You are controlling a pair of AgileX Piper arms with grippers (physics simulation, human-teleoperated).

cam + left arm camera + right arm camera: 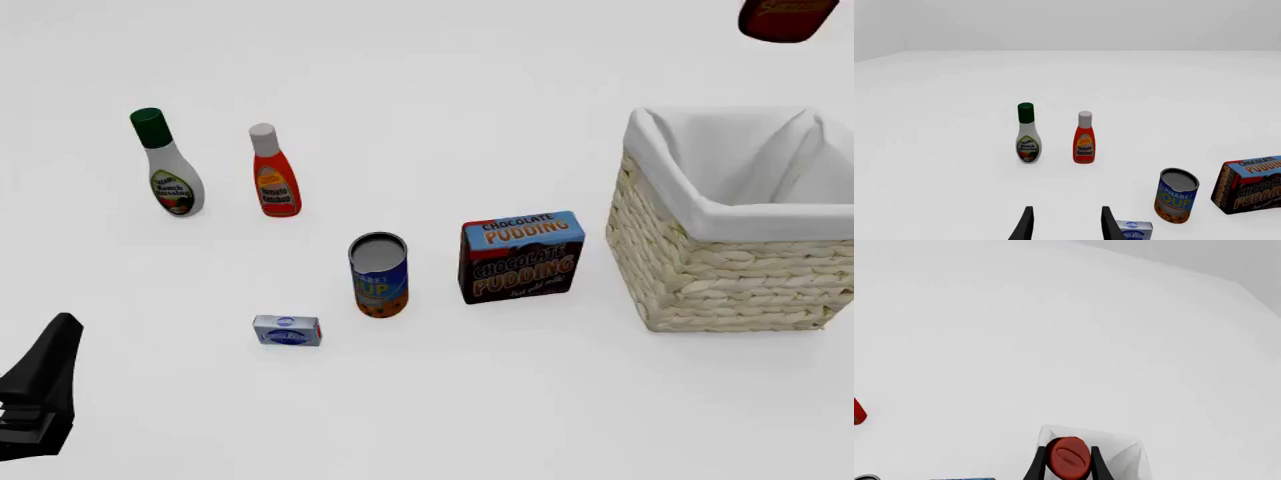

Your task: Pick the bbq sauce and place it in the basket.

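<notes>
The right gripper [1066,465] has its fingers clamped on the bbq sauce [1069,457], red cap showing between them. In the front view the bottle's base [787,18] hangs high at the top edge, above and beyond the basket [721,270], with white lining visible beneath the cap in the right wrist view. The left gripper [1064,225] sits low at the near left, fingers spread and empty, facing the ranch [1027,134] and ketchup [1084,138].
</notes>
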